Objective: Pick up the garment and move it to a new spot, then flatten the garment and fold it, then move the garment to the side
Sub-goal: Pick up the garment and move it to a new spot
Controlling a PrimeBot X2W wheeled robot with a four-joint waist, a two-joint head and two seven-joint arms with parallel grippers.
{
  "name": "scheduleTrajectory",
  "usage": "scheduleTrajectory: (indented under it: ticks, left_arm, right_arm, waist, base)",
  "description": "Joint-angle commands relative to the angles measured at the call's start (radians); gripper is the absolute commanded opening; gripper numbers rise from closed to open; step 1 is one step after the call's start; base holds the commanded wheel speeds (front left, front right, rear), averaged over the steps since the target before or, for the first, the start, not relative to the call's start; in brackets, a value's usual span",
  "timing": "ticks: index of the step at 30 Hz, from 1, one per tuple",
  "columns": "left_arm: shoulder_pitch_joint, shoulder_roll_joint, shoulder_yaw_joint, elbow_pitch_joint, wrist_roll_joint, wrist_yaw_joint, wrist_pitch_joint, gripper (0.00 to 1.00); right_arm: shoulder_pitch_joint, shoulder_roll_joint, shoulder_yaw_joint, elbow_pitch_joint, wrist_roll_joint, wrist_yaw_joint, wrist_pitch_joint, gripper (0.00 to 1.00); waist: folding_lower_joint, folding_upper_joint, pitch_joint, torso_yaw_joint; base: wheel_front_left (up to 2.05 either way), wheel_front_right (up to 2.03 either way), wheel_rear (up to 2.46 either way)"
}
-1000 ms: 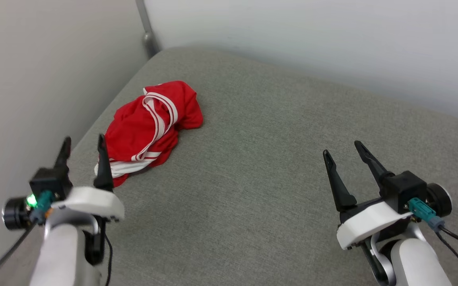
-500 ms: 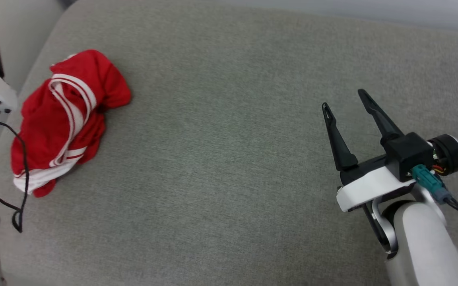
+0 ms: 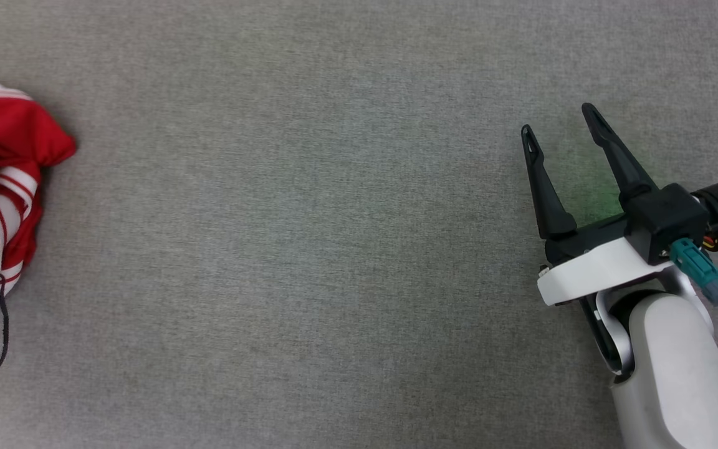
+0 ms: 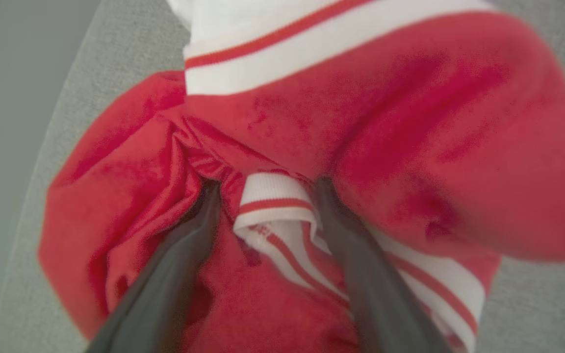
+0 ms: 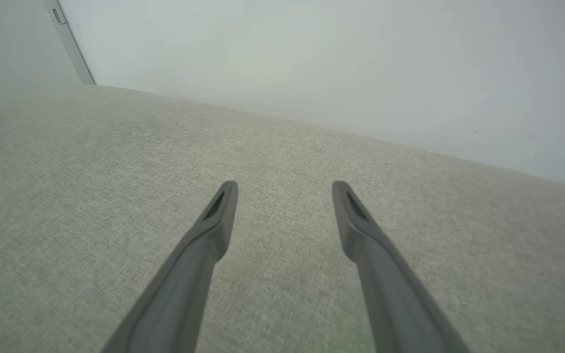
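Straddling a striped fold of the garment (image 4: 410,122) with my left gripper (image 4: 268,182) spread wide — the heap lies by the left edge of the cushion (image 3: 334,249), my right gripper (image 3: 556,118) open and well apart — I'm at the pick-up, I judge: closing comes next.

Support: grey woven pad (image 3: 334,249), flat, wall (image 5: 312,73) along its far side. On it, one item: shirt (image 3: 10,137), red with white striped trim, crumpled in heap at my far left, close to pad's rounded edge.
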Motion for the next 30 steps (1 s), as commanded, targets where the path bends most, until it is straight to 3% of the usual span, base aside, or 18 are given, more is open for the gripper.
scheduleTrajectory:
  ticks: [1, 5, 7, 12, 19, 30]
  left_arm:
    - [0.025, 0.007, -0.008, 0.018, -0.032, 0.001, 0.052, 1.0]
    - [0.065, 0.006, -0.009, 0.067, -0.091, 0.001, 0.149, 1.0]
    - [0.072, 0.008, -0.004, 0.074, -0.095, 0.003, 0.135, 0.0]
    - [0.061, 0.009, -0.002, 0.071, -0.089, 0.013, 0.086, 0.0]
    - [0.015, 0.035, -0.009, 0.016, -0.01, 0.047, -0.144, 0.0]
    - [-0.064, -0.004, -0.082, -0.063, 0.117, 0.055, -0.495, 0.0]
  right_arm:
    - [-0.02, -0.001, 0.003, 0.001, 0.004, 0.0, -0.004, 1.0]
    - [-0.027, -0.001, 0.005, 0.006, 0.01, 0.0, -0.008, 1.0]
    - [-0.028, -0.001, 0.005, 0.005, 0.01, 0.0, -0.006, 1.0]
    - [-0.012, -0.001, 0.0, 0.006, 0.01, 0.0, -0.003, 1.0]
    - [0.028, -0.001, -0.01, 0.026, 0.032, 0.0, -0.008, 1.0]
    - [0.116, -0.001, -0.049, 0.047, 0.082, 0.0, -0.02, 1.0]
  waist:
    - [-0.0002, 0.0, 0.015, -0.015]
    - [-0.0002, 0.0, 0.017, -0.021]
    - [-0.0002, 0.0, 0.013, -0.023]
    - [-0.0002, 0.0, -0.02, -0.019]
    - [-0.0002, 0.0, -0.122, -0.003]
    - [-0.0002, 0.0, -0.339, -0.004]
  base:
    - [0.0, 0.0, 0.0]
    - [0.0, 0.0, 0.0]
    - [0.0, 0.0, 0.0]
    - [0.0, 0.0, 0.0]
    - [0.0, 0.0, 0.0]
    - [0.0, 0.0, 0.0]
